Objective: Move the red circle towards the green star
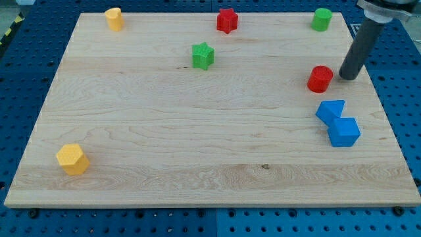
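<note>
The red circle (320, 78) stands on the wooden board at the view's right. The green star (203, 56) stands near the top middle, well to the left of the red circle. My tip (346, 76) rests on the board just right of the red circle, with a small gap between them. The dark rod rises from it toward the view's top right corner.
A red star (227, 20) sits at the top middle, a green cylinder (321, 19) at the top right, a yellow block (114, 19) at the top left. Two blue blocks (330, 110) (344, 131) touch below the red circle. A yellow hexagon (72, 158) sits at the bottom left.
</note>
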Motion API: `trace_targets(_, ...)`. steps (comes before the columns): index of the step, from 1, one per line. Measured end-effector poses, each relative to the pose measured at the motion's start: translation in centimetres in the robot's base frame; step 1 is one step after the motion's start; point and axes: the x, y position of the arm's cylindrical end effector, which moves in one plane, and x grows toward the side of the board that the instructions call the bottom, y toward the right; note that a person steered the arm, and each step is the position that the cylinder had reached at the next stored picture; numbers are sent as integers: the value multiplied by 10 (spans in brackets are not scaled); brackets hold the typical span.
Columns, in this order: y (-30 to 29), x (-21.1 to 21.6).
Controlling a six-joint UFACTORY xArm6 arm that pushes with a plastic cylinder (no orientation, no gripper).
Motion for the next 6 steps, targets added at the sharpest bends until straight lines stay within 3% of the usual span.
trace_targets(2,-18,12)
trace_targets(4,-91,12)
trace_targets(5,-85,13)
trace_targets(6,-43,12)
